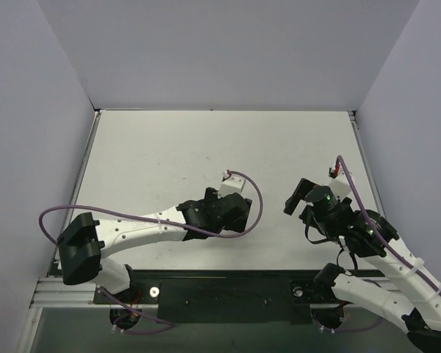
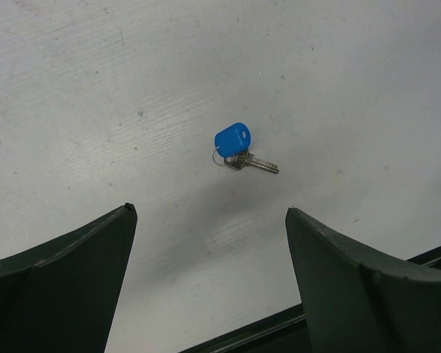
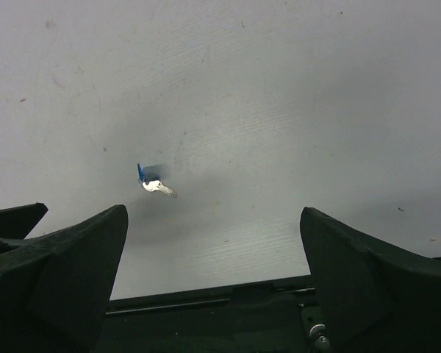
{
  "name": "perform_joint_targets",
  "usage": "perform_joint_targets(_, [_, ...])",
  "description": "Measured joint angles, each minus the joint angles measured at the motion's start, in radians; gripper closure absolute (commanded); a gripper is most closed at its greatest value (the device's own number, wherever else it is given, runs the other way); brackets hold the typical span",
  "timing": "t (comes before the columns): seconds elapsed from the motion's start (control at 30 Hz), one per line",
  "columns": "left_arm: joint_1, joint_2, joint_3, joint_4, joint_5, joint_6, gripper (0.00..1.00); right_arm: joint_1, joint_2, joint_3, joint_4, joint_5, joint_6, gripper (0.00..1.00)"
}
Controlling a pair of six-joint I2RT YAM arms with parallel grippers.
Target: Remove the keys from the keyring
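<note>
A small blue oval tag [image 2: 231, 137] with a thin ring lies on the white table, a tiny silver key [image 2: 259, 163] joined to it. Both show in the right wrist view too, the tag [image 3: 140, 173] edge-on and the key [image 3: 159, 188] beside it. I cannot make them out in the top view. My left gripper [image 2: 208, 209] is open and empty, with the tag and key on the table beyond its fingertips. My right gripper [image 3: 213, 211] is open and empty, the key ahead and to its left. In the top view the left gripper [image 1: 224, 213] is mid-table and the right gripper [image 1: 301, 195] is at the right.
The white table [image 1: 206, 147] is walled by grey panels on three sides. A black rail [image 1: 228, 294] runs along the near edge and shows at the bottom of both wrist views. Purple cables [image 1: 253, 195] loop off both arms.
</note>
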Motion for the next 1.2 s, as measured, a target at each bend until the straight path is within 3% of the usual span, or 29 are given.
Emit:
perform_joint_targets(0.53, [-0.051,0.367,0.262,-0.071,-0.099,-0.027,0.16,0.0,-0.12,-0.018,-0.083,-0.017,0.009,0.03])
perform_joint_targets(1.2, [-0.01,0.517,0.315,-0.128,-0.115,-0.049,0.4,0.0,-0.145,-0.042,-0.114,-0.035,0.019,0.04])
